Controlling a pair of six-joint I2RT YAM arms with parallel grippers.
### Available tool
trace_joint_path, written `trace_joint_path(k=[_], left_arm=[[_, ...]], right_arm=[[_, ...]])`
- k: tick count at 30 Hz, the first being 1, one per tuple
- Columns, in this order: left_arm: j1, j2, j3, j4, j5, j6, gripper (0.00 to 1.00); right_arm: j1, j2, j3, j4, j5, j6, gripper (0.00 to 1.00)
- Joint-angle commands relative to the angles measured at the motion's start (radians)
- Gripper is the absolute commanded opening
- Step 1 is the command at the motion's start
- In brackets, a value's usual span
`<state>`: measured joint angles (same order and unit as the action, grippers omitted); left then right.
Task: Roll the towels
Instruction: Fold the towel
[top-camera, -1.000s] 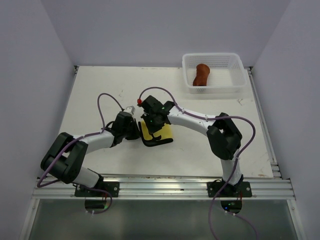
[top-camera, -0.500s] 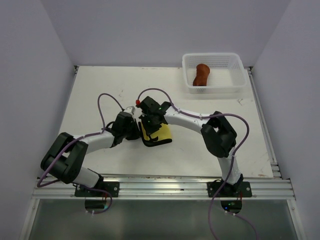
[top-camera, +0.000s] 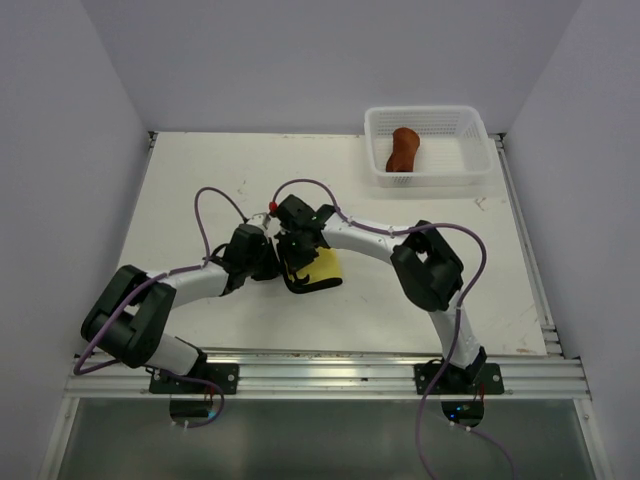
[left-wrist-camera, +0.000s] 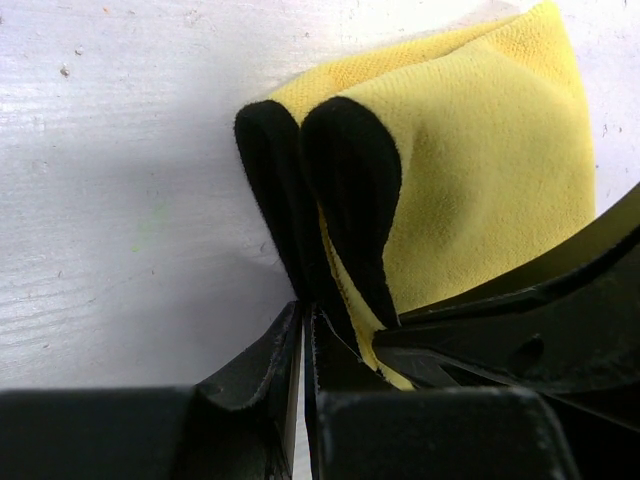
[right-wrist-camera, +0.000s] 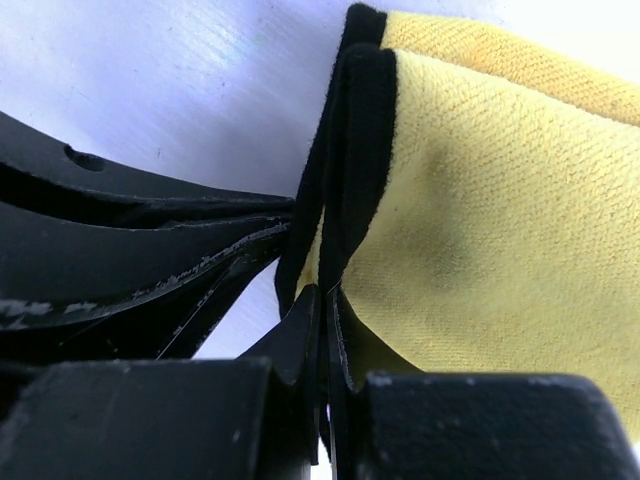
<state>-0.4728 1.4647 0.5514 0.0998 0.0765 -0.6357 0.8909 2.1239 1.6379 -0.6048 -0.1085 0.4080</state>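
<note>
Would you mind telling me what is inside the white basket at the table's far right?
A rust-brown towel, bunched into a roll, lies in the basket. Nothing else shows on its floor; the patch under the towel is covered.

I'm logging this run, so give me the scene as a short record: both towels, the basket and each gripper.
yellow towel: folded on the table, between the two grippers
rust-brown towel: bundled inside the basket
basket: white mesh, far right corner
left gripper: shut on the yellow towel's dark edge
right gripper: shut on that towel's dark edge too
</note>
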Motion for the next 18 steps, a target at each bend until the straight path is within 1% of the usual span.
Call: trace_joint_path(k=[1,2,3,5,6,10,13,18], left_arm=[[-0.007,-0.014,-0.018,0.006,-0.015,0.007,0.09],[-0.007,-0.017,-0.016,0.006,-0.014,0.007,0.09],[-0.007,-0.018,-0.016,0.005,-0.015,0.008,0.09],[-0.007,-0.02,-0.015,0.0,-0.015,0.008,0.09],[-0.007,-0.021,-0.016,-0.006,-0.017,0.01,0.09],[-0.006,-0.041,-0.016,-0.021,-0.027,0.016,0.09],[-0.007,-0.046,-0.015,-0.029,-0.029,0.024,0.09],[-0.006,-0.056,-0.01,-0.051,-0.047,0.033,0.1]], right_arm=[[0.006,0.013,0.04,0.028,-0.04,0.017,0.0],[0.005,0.013,0.043,0.027,-0.04,0.018,0.01],[0.006,0.01,0.045,0.027,-0.04,0.018,0.07],[0.006,0.008,0.054,0.02,-0.04,0.018,0.13],[0.006,0.004,0.059,0.016,-0.04,0.018,0.21],[0.006,-0.028,0.074,-0.009,-0.02,0.006,0.32],[0.006,-0.062,0.088,-0.039,0.004,-0.017,0.36],[0.005,-0.116,0.065,-0.076,0.059,-0.043,0.38]])
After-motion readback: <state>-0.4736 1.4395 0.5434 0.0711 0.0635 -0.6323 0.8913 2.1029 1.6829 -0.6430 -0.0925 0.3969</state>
